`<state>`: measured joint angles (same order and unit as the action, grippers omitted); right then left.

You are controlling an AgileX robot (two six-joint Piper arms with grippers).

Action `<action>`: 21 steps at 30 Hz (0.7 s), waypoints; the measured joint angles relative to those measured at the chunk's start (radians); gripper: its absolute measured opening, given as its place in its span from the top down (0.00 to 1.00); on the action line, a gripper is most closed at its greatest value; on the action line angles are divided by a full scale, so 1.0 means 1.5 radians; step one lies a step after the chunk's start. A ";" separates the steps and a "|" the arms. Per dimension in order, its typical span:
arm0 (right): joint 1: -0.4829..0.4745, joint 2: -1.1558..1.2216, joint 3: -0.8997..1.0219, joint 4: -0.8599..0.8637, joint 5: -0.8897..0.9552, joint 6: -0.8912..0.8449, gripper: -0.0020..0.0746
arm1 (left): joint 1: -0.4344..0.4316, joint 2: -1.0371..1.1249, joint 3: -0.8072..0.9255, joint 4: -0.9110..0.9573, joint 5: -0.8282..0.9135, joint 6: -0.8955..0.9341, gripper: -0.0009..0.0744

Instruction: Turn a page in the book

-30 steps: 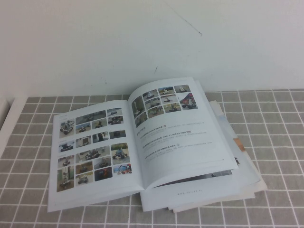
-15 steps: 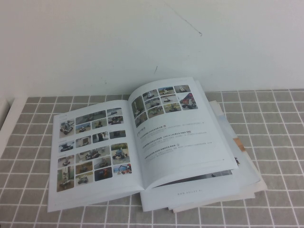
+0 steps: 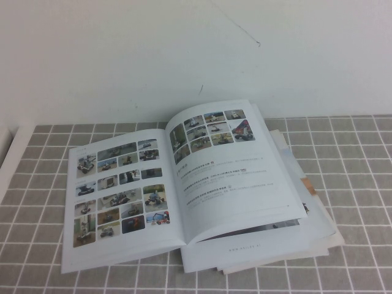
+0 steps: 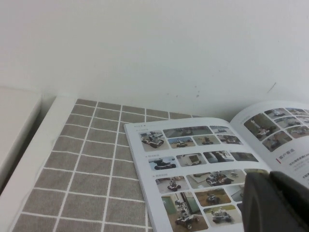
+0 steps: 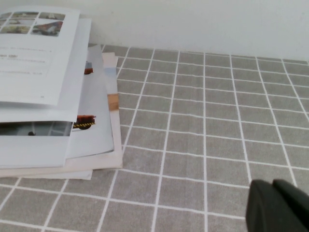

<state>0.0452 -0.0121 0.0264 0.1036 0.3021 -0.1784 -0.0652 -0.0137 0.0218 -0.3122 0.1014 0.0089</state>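
The book (image 3: 184, 184) lies open, untouched; the page (image 3: 236, 168) must be lifted at its edge; left gripper (image 4: 280, 203) and right gripper (image 5: 277, 205) wait nearby (claw state cannot be told).

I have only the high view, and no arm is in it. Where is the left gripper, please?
Observer: The left wrist view shows the left gripper as a dark shape in front of the photo-grid sheet of the large thin white book.
Operator: And the right gripper?
Observer: The right gripper is over the bare grey tiled cloth, apart from the pile of loose papers.
Operator: Does it touch the page?
Observer: No, the thin white page with six photos lies well away from it.
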 joint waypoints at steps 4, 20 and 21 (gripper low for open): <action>0.000 0.000 0.000 -0.002 0.003 0.000 0.98 | 0.000 0.000 0.000 0.000 0.006 0.004 0.99; 0.000 0.000 -0.003 -0.005 0.033 0.000 0.98 | 0.000 0.000 0.000 0.107 0.084 0.124 0.99; 0.000 0.000 -0.004 -0.005 0.033 0.000 0.98 | 0.000 0.000 0.000 0.111 0.093 0.125 0.99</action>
<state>0.0452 -0.0121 0.0205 0.0954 0.3523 -0.1784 -0.0652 -0.0137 0.0218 -0.1461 0.2412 0.1969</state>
